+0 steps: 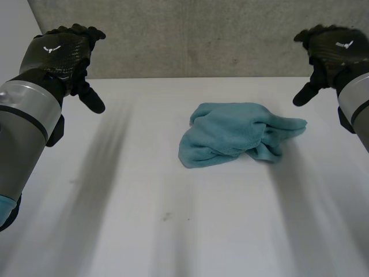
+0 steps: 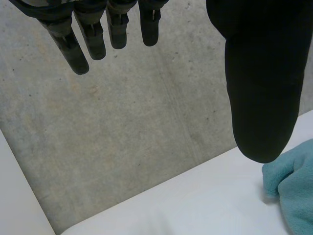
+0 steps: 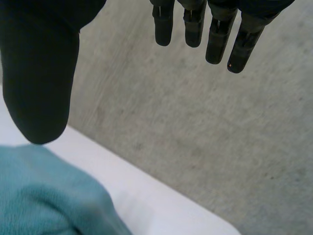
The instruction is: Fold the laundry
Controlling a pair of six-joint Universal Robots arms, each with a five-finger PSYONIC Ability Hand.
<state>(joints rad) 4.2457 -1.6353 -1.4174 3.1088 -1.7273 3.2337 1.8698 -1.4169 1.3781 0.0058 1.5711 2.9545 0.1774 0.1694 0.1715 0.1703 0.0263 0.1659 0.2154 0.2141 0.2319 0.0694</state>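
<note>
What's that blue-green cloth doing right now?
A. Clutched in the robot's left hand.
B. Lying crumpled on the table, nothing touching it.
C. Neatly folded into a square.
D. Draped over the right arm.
B: the cloth lies bunched up on the white table, with the left hand and right hand both apart from it, fingers straight.

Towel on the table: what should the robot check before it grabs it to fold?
1. Towel lying flat: not ok, crumpled in a heap.
2. Left hand open and free: ok, fingers straight, holding nothing.
3. Right hand open and free: ok, likewise.
4. Hands off the towel: ok, raised at either side.
5. Towel corners easy to find: cannot tell, folds hide them.
6. Towel wholly on the table: ok.
</note>
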